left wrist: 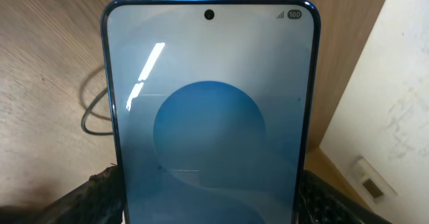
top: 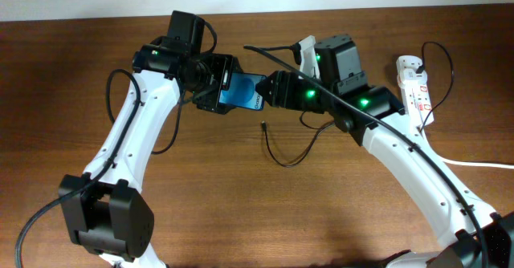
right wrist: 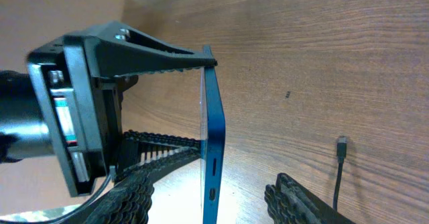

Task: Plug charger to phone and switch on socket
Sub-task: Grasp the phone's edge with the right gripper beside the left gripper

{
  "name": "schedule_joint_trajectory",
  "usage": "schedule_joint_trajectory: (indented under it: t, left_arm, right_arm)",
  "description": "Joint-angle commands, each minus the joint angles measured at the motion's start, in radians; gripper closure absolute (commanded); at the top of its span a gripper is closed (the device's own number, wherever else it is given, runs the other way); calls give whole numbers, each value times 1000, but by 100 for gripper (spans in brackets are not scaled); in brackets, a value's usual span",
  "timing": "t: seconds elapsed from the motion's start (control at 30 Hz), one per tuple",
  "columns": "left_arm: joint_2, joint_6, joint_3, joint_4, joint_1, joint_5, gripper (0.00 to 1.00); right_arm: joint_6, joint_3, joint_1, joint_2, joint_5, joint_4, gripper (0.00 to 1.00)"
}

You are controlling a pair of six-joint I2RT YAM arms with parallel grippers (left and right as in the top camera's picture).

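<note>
Phone held up off the counter; the charger is not yet plugged in.

The left gripper is clenched on the phone, holding it screen-up toward 3 o'clock in the overhead view. The right gripper straddles the phone's free end with its jaws apart, gripping nothing. The charger lies loose on the counter, its plug tip just at 6 o'clock of the phone. The socket sits at 2 o'clock, well apart. The step in hand looks like passing the phone to the right gripper. The next move likely calls for the right gripper to close on the phone's free end and the left gripper to let go.
</note>
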Motion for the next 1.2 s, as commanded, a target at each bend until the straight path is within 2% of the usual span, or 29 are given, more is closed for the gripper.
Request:
schedule_joint_trajectory:
  t: [0.0, 0.37, 0.53, 0.6, 1.17]
  left_arm:
    - [-48, -14, -2, 5, 0, 58, 100]
    - [-49, -14, -2, 5, -53, 72, 100]
    - [-48, -14, -2, 6, -63, 72, 100]
    - [-48, -14, -2, 6, -63, 72, 100]
    - [-48, -14, -2, 27, -63, 119, 100]
  right_arm:
    - [31, 14, 10, 9, 48, 1, 42]
    - [29, 14, 34, 61, 56, 31, 51]
    - [26, 14, 35, 61, 93, 29, 61]
    - [25, 14, 40, 61, 94, 26, 63]
    - [-13, 12, 74, 61, 146, 0, 64]
